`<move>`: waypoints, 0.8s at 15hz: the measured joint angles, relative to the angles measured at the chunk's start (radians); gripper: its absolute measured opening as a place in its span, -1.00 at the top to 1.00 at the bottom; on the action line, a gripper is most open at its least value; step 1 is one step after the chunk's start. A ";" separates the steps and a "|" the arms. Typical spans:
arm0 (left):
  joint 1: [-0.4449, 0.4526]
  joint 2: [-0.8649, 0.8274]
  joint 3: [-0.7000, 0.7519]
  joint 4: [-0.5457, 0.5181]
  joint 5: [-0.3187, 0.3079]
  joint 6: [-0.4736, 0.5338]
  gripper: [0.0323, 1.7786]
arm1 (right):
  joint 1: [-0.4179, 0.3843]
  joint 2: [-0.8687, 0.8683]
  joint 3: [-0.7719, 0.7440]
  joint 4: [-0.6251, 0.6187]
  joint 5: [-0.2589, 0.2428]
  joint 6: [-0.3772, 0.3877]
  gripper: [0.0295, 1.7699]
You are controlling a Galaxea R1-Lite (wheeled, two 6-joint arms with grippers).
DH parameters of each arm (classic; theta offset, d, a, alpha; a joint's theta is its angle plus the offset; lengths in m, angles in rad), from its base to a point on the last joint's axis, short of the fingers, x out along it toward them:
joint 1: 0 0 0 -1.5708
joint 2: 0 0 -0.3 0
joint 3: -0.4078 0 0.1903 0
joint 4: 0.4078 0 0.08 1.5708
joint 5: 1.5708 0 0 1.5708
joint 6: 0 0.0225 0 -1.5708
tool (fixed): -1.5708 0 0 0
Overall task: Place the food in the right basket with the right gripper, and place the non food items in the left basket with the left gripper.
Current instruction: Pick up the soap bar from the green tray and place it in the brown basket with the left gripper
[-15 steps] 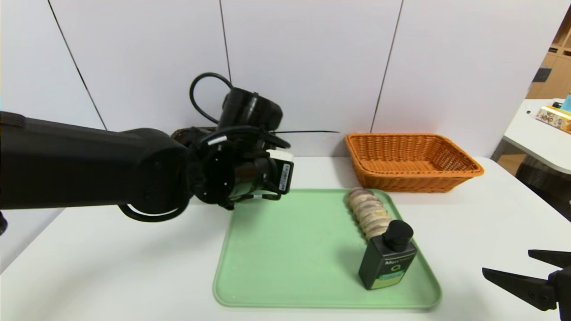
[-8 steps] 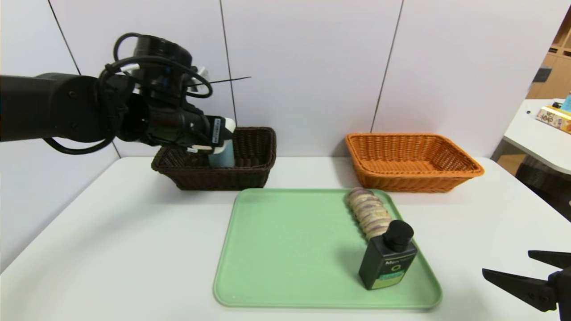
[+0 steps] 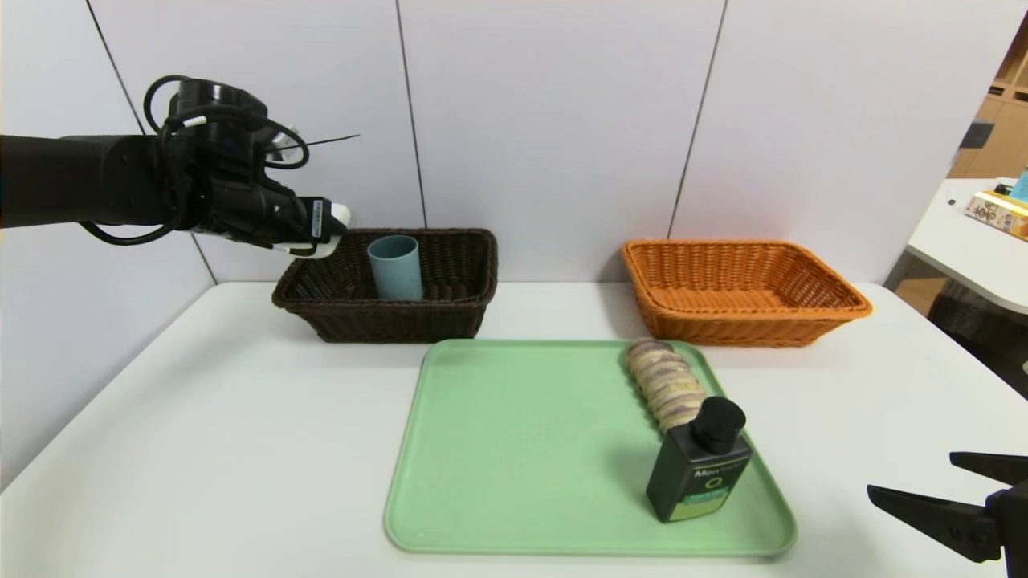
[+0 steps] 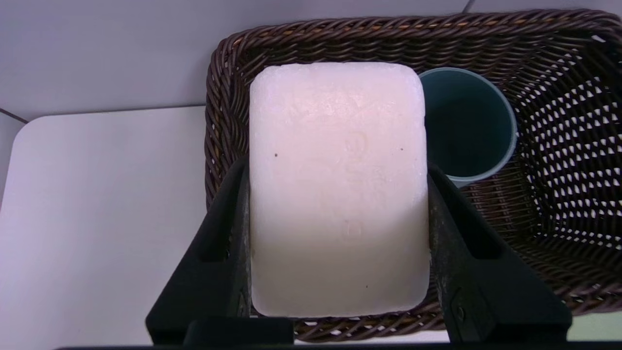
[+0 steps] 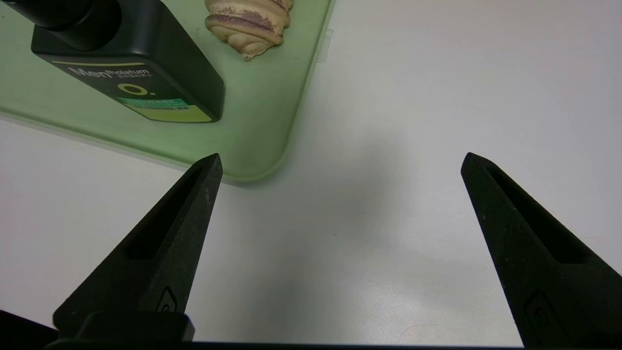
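Note:
My left gripper (image 3: 321, 234) hangs over the left end of the dark brown left basket (image 3: 450, 319), shut on a white soap bar (image 4: 337, 189) held between both fingers. A blue-grey cup (image 3: 395, 267) stands upright inside that basket, beside the soap in the left wrist view. The tan ridged food roll (image 3: 665, 384) and the black pump bottle (image 3: 699, 474) rest on the right side of the green tray (image 3: 522, 449). The orange right basket (image 3: 739, 321) holds nothing I can see. My right gripper (image 3: 910, 472) is open above bare table, right of the tray's near corner (image 5: 262, 121).
A white wall runs close behind both baskets. A second white table with boxes (image 3: 996, 213) stands off to the far right. The tray's left half is bare, and white tabletop lies on either side of it.
My left arm has swung from the tray's far left corner up and left to above the brown basket, carrying the soap bar. The cup now shows in the basket. The right arm stayed still.

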 joint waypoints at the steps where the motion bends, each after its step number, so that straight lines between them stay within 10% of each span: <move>1: 0.006 0.022 -0.008 -0.002 -0.003 0.000 -0.11 | 0.000 0.000 0.000 0.000 -0.001 0.000 -0.92; 12: 0.018 0.202 -0.105 -0.017 -0.006 -0.008 -0.10 | 0.000 0.003 0.005 -0.001 -0.003 0.003 -0.92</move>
